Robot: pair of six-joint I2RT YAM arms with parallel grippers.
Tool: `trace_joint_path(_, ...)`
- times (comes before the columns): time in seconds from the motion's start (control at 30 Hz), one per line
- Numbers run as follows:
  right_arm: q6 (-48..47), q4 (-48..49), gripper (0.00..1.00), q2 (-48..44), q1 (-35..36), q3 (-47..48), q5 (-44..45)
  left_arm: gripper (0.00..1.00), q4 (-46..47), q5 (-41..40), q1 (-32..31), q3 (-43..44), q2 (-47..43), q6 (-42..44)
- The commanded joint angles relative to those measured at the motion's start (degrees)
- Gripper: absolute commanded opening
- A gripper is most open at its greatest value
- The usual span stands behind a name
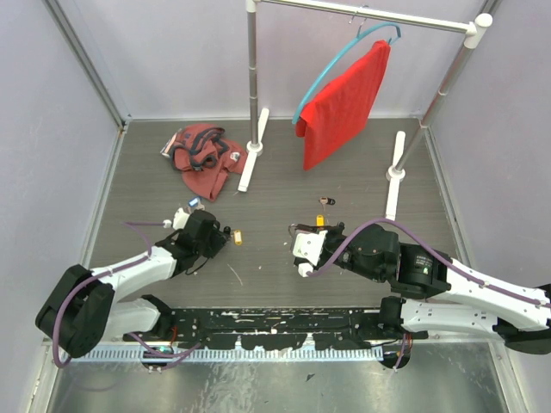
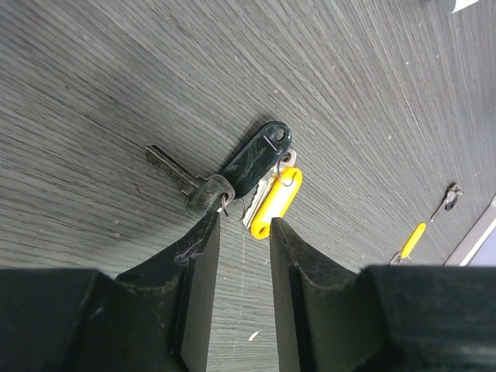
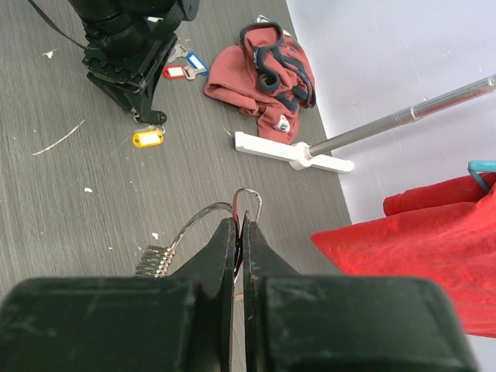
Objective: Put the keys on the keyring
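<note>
Our left gripper (image 2: 244,223) has its jaws apart, tips at the bunched keys (image 2: 203,191) lying on the table (image 2: 93,77). Pinching the slick yellow tag (image 2: 277,201) could let them slip or swing. Our right gripper (image 3: 240,225) is clamped on the keyring (image 3: 249,201), whose thin wire may twist. We work on grey wood-grain, between lilac walls (image 1: 52,129), a red cloth (image 1: 344,103) hanging behind.

the top external view looks down from above and behind the arm bases (image 1: 258,323) over the whole table (image 1: 344,185). the left wrist view hangs close above the table behind the left end effector (image 2: 244,222). the right wrist view looks low across the table past the right end effector (image 3: 239,223); all three share the yellow tag (image 3: 147,138).
</note>
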Motion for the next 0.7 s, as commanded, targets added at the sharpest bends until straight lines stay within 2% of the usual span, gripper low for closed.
trace_joint_path(0.0,0.42,2.21,0.01,-0.94,0.19,0.73,0.93,0.39,1.46,-1.6,0.45,0.05,0.52,-0.12)
trace_joint_path(0.67,0.35,2.13,0.01,-1.04,0.2,0.66,1.19,0.36,2.98,-0.78,1.28,0.09,1.97,0.06)
